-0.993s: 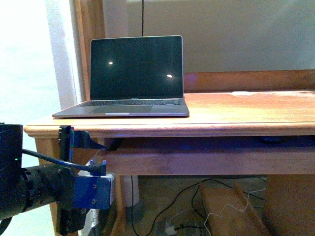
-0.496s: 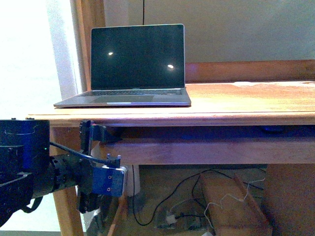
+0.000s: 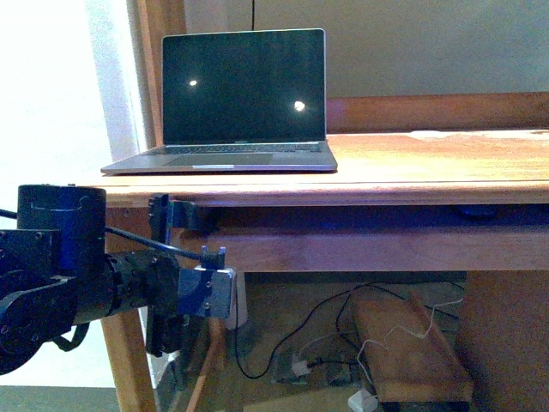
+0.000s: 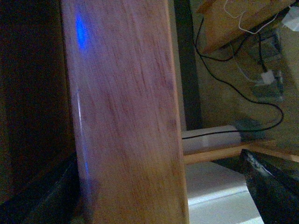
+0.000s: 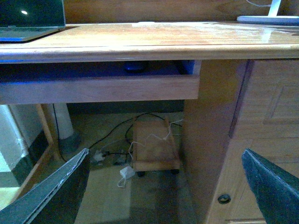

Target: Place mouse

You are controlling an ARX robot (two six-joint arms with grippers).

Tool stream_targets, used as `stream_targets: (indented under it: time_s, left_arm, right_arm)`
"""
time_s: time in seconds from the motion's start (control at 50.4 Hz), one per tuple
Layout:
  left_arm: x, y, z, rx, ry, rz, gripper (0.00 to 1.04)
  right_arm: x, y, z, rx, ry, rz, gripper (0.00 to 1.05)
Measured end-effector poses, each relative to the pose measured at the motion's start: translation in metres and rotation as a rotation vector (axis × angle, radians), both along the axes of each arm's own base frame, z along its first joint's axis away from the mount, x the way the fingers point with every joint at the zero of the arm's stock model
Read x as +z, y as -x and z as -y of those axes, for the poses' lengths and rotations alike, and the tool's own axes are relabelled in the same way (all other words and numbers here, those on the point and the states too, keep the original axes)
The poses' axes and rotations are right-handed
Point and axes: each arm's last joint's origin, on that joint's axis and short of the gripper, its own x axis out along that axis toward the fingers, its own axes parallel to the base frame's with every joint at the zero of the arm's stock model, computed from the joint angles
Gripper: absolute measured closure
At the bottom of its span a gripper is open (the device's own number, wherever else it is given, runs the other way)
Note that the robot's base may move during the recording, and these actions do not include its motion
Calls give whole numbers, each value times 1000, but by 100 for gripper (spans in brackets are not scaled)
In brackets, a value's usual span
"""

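Front view. Shows the left pincer (image 3: 182, 276) low at the left, turned on its side, jaws apart, with one finger above and one below the front board of the pull-out tray (image 3: 343, 253) under the worktop (image 3: 429, 167). Places the mouse (image 3: 474, 211) well apart from that pincer, far along toward the tray's right end, in shadow just under the worktop's edge. Reads there only as a low dark blob. Has a laptop (image 3: 244, 94) open on the worktop above the pincer, screen dark.

Left wrist view. Blurred. Gives the tray's front board (image 4: 124, 116) running between the two fingers (image 4: 273, 184), spread wide to either side. Cannot tell whether they touch the wood.

Right wrist view. Faces the worktop (image 5: 149, 39) from in front, with the right pincer (image 5: 163, 186) held back from it, fingers (image 5: 46, 196) wide apart and holding nothing. Finds the mouse (image 5: 134, 66) well ahead of the pincer, lying in the tray (image 5: 98, 88) behind its front board, toward the right end. Appears dark, low and rounded, with only its top showing over the board, in bluish shade.
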Motion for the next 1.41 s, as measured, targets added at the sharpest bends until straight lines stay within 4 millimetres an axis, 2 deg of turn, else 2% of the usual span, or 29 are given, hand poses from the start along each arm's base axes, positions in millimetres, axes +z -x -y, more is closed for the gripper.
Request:
stream_targets:
  time_s: [0.238, 0.536, 0.913, 1.191, 1.251, 1.31, 1.41]
  left_arm:
    - [15, 31, 23, 150, 195, -280, 8]
    - [26, 90, 58, 126, 371, -557, 8]
    - [44, 141, 82, 142, 577, -833, 8]
    - [55, 149, 92, 192, 747, -918, 8]
    - [63, 150, 92, 215, 833, -951, 8]
    - [79, 152, 91, 223, 940, -967, 8]
    - [117, 158, 88, 213, 1157, -1002, 8]
  right_arm:
    - [0, 0, 0, 0, 0, 0, 7]
    - [0, 0, 0, 0, 0, 0, 7]
    - [0, 0, 0, 0, 0, 0, 7]
    - [0, 0, 0, 0, 0, 0, 7]
    - [0, 0, 0, 0, 0, 0, 7]
    - [0, 0, 0, 0, 0, 0, 7]
    - [0, 0, 0, 0, 0, 0, 7]
